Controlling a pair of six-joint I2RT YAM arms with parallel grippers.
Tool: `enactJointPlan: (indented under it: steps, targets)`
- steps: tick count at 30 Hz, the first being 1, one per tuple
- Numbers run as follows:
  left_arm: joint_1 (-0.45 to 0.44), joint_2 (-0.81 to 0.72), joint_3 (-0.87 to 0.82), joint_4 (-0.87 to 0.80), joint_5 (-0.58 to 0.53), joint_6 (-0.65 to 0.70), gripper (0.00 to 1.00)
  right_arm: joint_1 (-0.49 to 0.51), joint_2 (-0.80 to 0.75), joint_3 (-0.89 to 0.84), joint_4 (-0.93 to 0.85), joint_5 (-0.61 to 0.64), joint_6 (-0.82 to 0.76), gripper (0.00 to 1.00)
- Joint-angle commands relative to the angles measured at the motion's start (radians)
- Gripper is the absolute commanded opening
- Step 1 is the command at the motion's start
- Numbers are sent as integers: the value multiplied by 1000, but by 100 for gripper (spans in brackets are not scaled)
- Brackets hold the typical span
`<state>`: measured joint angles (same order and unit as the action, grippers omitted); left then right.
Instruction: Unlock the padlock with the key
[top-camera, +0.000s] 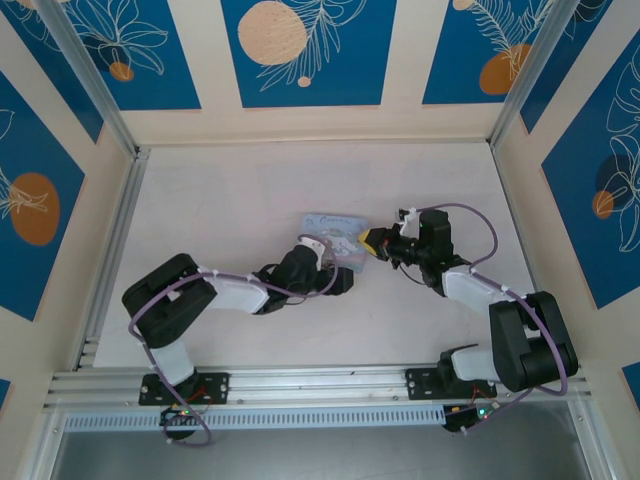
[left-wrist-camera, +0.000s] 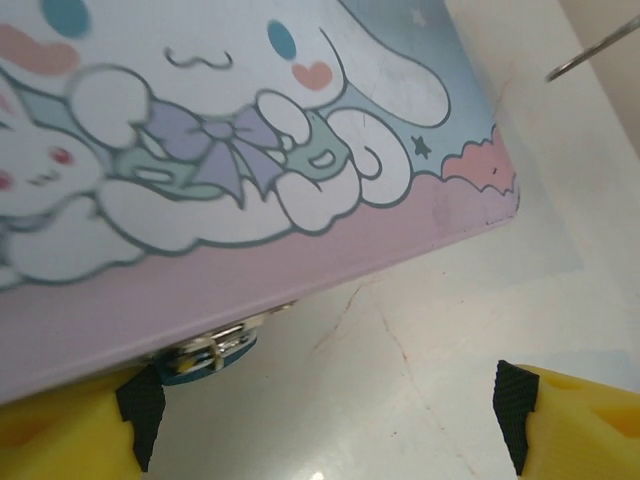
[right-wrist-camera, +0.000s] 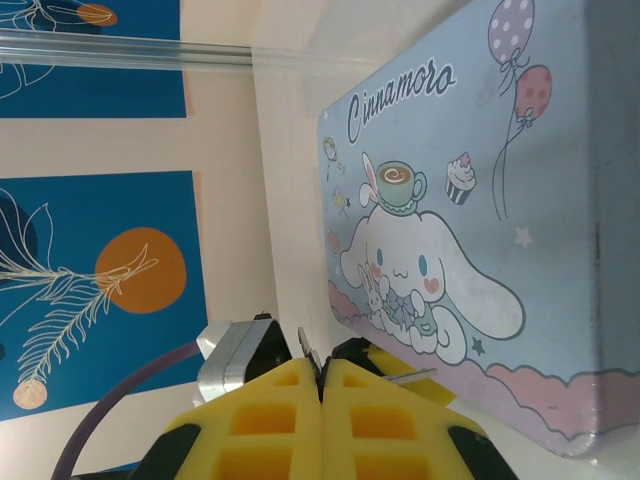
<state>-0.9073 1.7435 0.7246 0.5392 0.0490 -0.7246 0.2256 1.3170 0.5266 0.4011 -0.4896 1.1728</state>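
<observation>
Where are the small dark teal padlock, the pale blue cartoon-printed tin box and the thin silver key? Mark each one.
Padlock (left-wrist-camera: 205, 368): left wrist view, teal body.
Tin box (right-wrist-camera: 470, 110): right wrist view, plain lid area.
Key (right-wrist-camera: 306, 347): right wrist view, exposed metal tip.

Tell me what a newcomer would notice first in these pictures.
The pale blue cartoon tin at the middle of the table draws the eye. Beside it, the yellow right gripper is shut on a thin silver key. The open left gripper faces the small teal padlock at the tin's edge.
</observation>
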Motion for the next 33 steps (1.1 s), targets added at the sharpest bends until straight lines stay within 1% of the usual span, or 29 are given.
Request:
enactJointPlan:
  steps: [1,4,8,14,18,22,27,30,33]
  targets:
    - [-8,-18,-20,76,12,-45,87,-1,-9,13,-20,-3,-16,0]
    - [-8,4,-20,86,8,-57,86,-1,-6,8,-15,-5,-15,0]
    - [-9,14,-31,64,-35,-54,86,-2,-9,7,-10,-6,-15,0]
    - [-8,6,0,-71,-106,33,87,-3,-4,4,-10,-6,-18,0]
    - [-8,27,25,-112,-117,73,86,-4,3,3,-4,-8,-17,0]
    - [-7,56,40,-117,-135,106,86,-5,7,5,-3,-11,-14,0]
    - [-8,100,74,-100,-108,143,86,-10,-1,4,-22,-14,-24,0]
    - [-8,118,88,-59,-57,143,86,-12,-9,4,-33,-14,-31,0]
    - [-8,119,87,-1,1,115,85,-16,-13,3,-41,-13,-34,0]
